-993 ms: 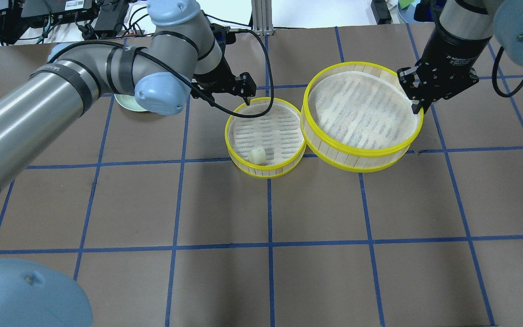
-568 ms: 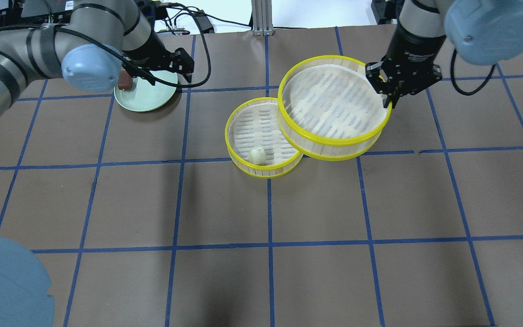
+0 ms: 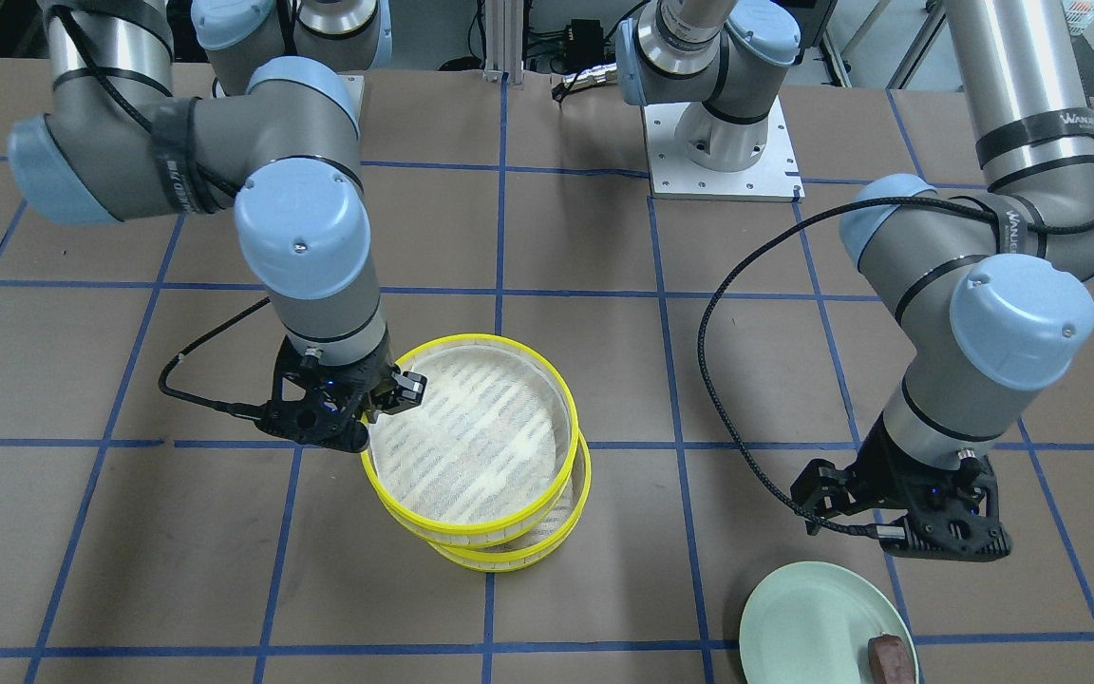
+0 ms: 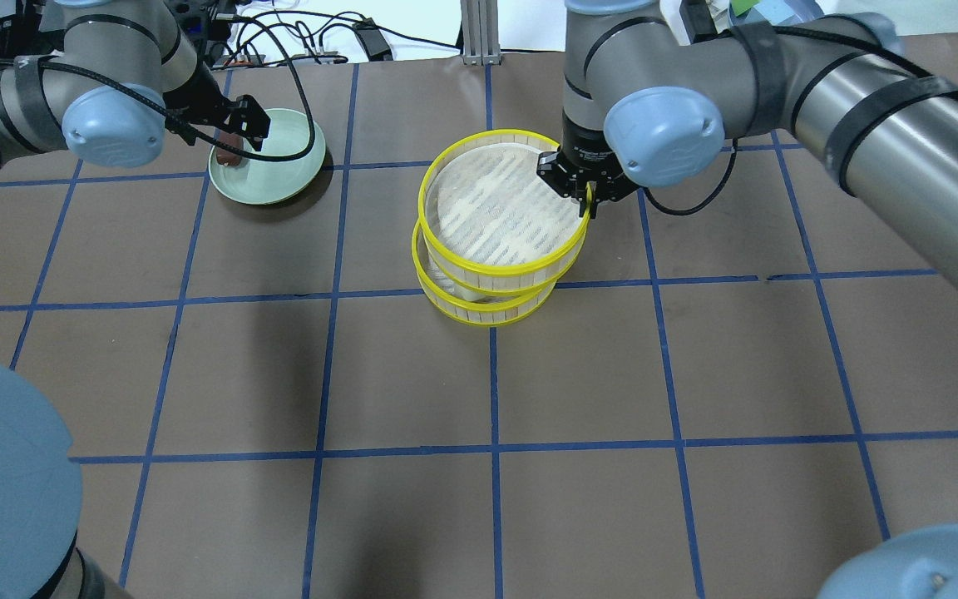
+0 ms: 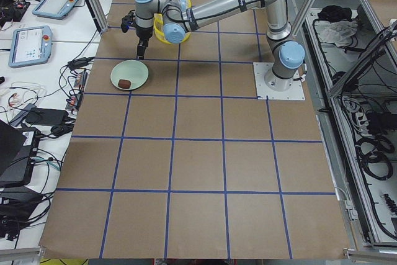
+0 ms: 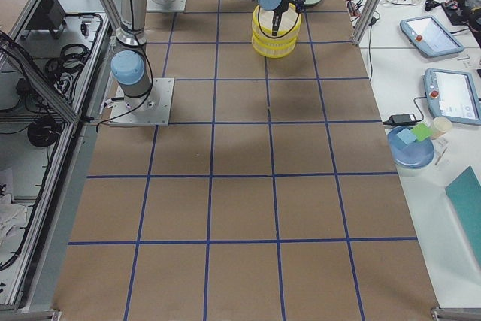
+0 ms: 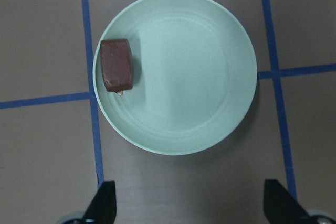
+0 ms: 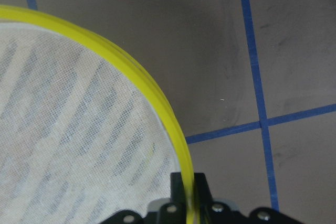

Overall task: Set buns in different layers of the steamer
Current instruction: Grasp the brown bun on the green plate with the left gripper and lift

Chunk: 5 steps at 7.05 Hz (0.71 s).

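- The right claw [image 4: 589, 198] is clamped on the yellow rim of the upper steamer tray [image 4: 502, 204], at that tray's 3 o'clock in the overhead view.
- One finger sits inside the mesh liner and the other outside the rim.
- The upper tray hangs over the lower steamer tray [image 4: 486, 309], shifted toward 12 o'clock and slightly tilted. I cannot tell whether the two touch.
- The lower tray stands on the brown tabletop [image 4: 695, 374].
- The pale bun is hidden beneath the upper tray.
- The left claw [image 7: 190, 204] hovers by the green plate [image 7: 210, 77], its fingers spread wide apart and holding nothing.
- The brown bun [image 7: 115, 65] lies flat on the plate near the 9 o'clock rim.
- The plate sits well apart from the steamer, at about 10 o'clock from it in the overhead view.
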Tool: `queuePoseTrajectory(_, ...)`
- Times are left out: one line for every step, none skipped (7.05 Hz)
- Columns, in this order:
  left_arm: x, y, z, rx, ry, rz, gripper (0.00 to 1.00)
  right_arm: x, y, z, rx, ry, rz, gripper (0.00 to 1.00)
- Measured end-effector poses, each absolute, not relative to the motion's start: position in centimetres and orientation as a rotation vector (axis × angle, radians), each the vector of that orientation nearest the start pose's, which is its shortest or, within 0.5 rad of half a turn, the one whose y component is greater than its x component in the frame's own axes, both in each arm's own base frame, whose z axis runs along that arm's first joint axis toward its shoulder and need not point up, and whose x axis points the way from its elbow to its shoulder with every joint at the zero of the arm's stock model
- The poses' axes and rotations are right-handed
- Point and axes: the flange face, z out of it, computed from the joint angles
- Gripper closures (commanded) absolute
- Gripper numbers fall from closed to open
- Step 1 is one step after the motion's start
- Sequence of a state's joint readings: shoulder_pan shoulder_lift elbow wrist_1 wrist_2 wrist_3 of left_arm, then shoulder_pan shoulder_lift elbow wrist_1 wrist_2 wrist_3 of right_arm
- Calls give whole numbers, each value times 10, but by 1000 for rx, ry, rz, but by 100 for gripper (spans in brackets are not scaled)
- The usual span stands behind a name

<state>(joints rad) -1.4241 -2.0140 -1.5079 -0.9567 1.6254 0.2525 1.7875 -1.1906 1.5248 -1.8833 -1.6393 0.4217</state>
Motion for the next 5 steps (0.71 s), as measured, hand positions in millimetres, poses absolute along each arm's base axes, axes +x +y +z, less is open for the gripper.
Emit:
queuePoseTrajectory(-21, -687, 313, 147, 3002, -361, 0, 265, -585, 318, 337, 3219, -29, 100)
queuePoseTrajectory(-9, -695, 298, 142, 2987, -386, 0, 269, -587, 310, 338, 3230, -34, 100)
queuePoseTrajectory(3, -702, 284, 135, 2975, -410, 0, 270, -589, 301, 334, 3235, -22, 100)
queuePoseTrajectory(11, -708, 271, 132, 2964, -436, 0, 272, -590, 296, 334, 3235, -15, 100)
queuePoseTrajectory(15, -714, 261, 132, 2954, -462, 0, 273, -590, 293, 334, 3226, -4, 100)
